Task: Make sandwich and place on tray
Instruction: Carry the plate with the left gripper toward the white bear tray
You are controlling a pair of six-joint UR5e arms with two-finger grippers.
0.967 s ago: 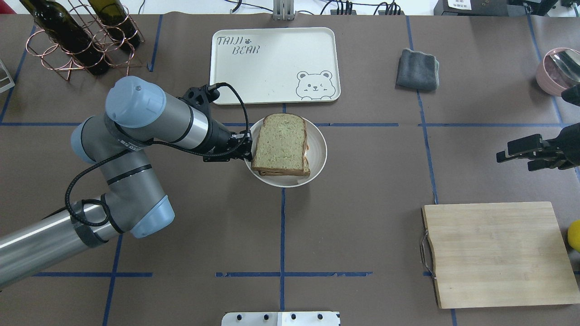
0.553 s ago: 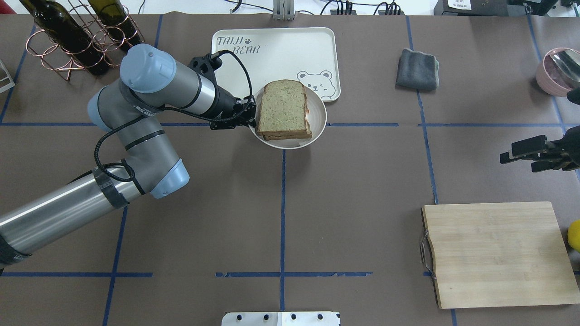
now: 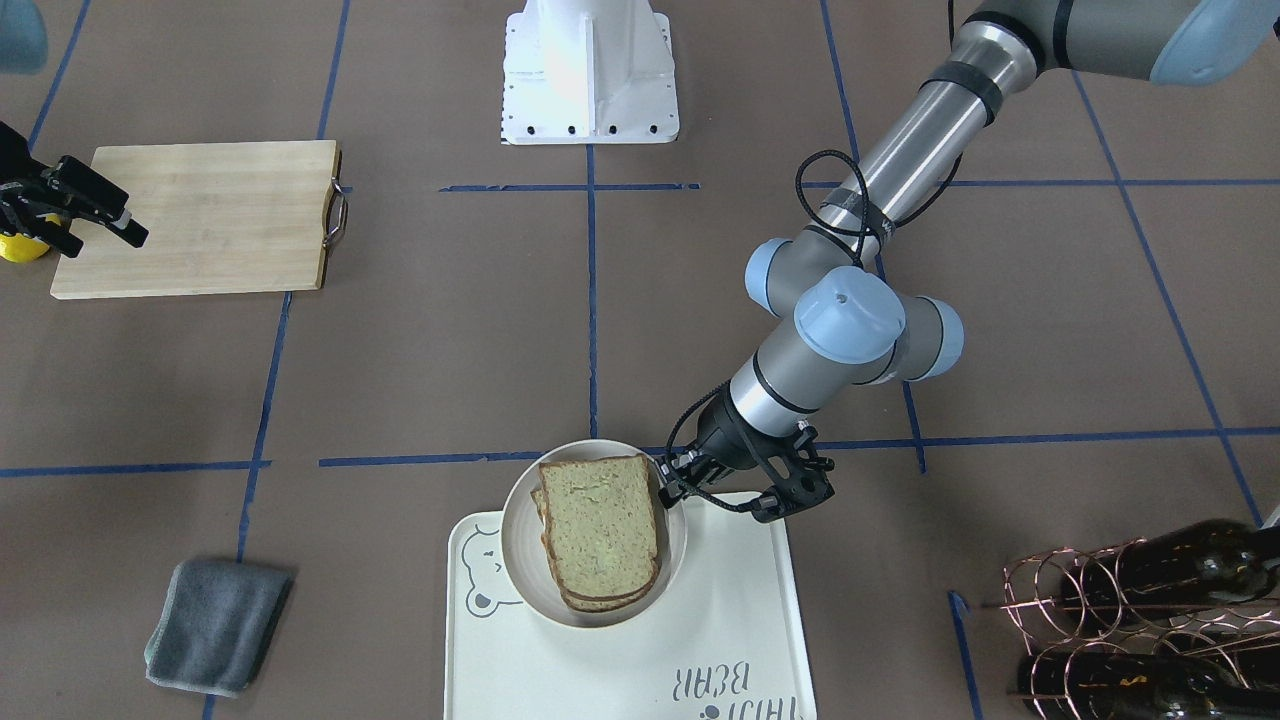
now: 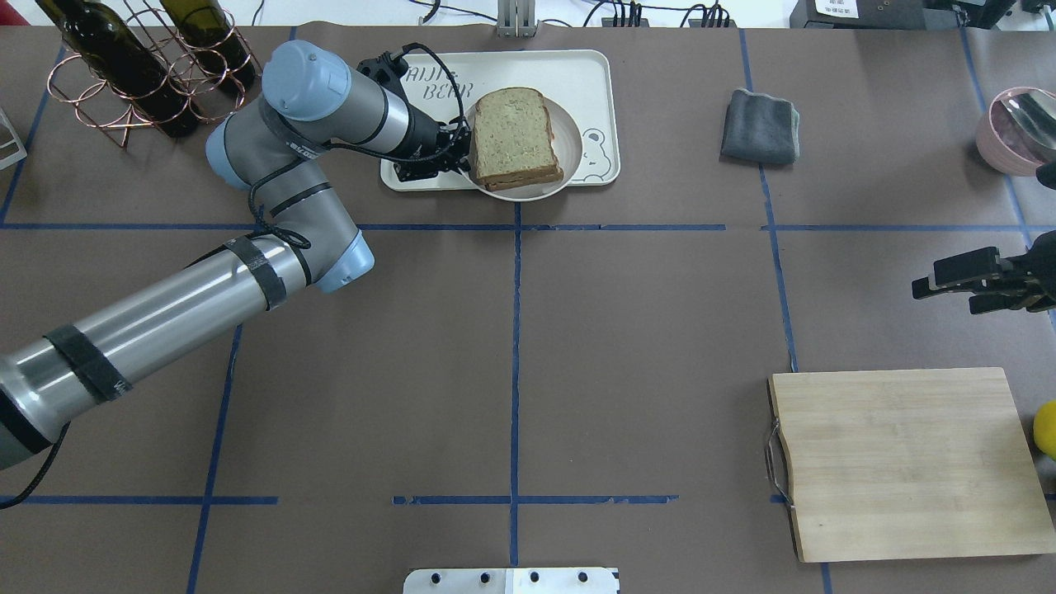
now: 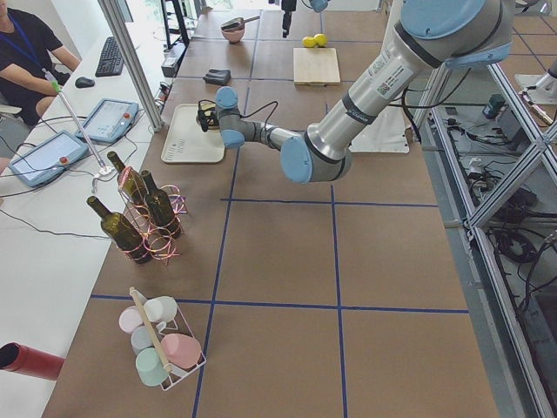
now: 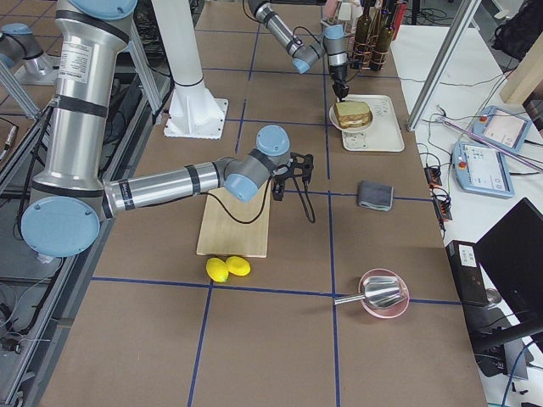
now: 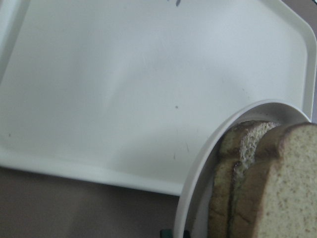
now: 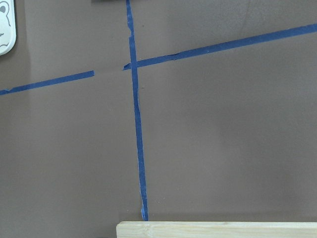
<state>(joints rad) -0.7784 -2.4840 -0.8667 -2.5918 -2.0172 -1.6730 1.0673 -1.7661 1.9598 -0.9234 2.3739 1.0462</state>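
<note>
The sandwich (image 4: 513, 139), two brown-crusted bread slices with the egg mostly hidden between them, lies on a small round white plate (image 4: 569, 157). My left gripper (image 4: 459, 153) is shut on the plate's left rim. It holds the plate over the near part of the cream tray (image 4: 577, 78), overhanging the tray's near edge. The front view shows the same: sandwich (image 3: 598, 530), plate (image 3: 520, 545), tray (image 3: 720, 620), left gripper (image 3: 672, 483). The left wrist view shows the plate rim (image 7: 198, 183) above the tray (image 7: 124, 89). My right gripper (image 4: 928, 280) is open and empty at the far right.
A copper rack with wine bottles (image 4: 140, 66) stands just left of the tray, close to my left arm. A grey cloth (image 4: 761, 125) lies right of the tray. A wooden cutting board (image 4: 903, 462), a yellow fruit (image 4: 1046, 429) and a pink bowl (image 4: 1019, 128) are on the right.
My left gripper has carried the plate with the sandwich away from the robot, from the table's middle to over the tray. The right gripper has barely moved.
</note>
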